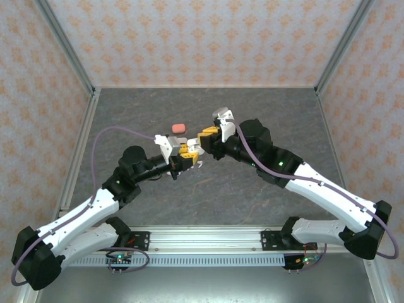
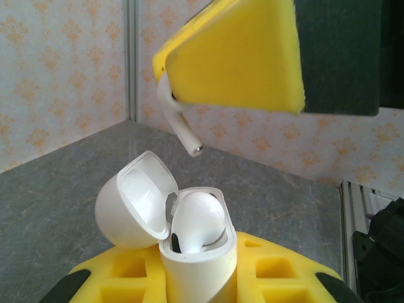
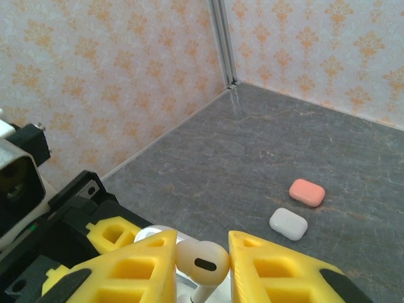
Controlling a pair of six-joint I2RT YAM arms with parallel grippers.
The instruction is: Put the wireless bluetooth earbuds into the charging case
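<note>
One white earbud (image 3: 202, 260) is pinched between the yellow fingers of the right gripper (image 3: 202, 268), whose jaws are clamped on its rounded head. Seen from the left wrist camera, its stem (image 2: 181, 129) pokes out from under the right gripper's finger (image 2: 233, 57). It slants down toward the charging case (image 2: 201, 271) without touching it — a clear gap shows between the stem tip and the case. The left gripper (image 2: 199, 284) is closed on the case body and holds it upright, with the lid (image 2: 134, 205) swung open and tipped to one side. A second earbud (image 2: 199, 221), also white, sits in one socket of the case.

In the overhead view both grippers meet above the middle of the table (image 1: 252, 113), the left one nearer and the right one a little farther and to the right. Beyond them a pink case (image 3: 307, 192) and a closed white case (image 3: 288, 224) lie flat on the grey surface — near each other but not touching
</note>
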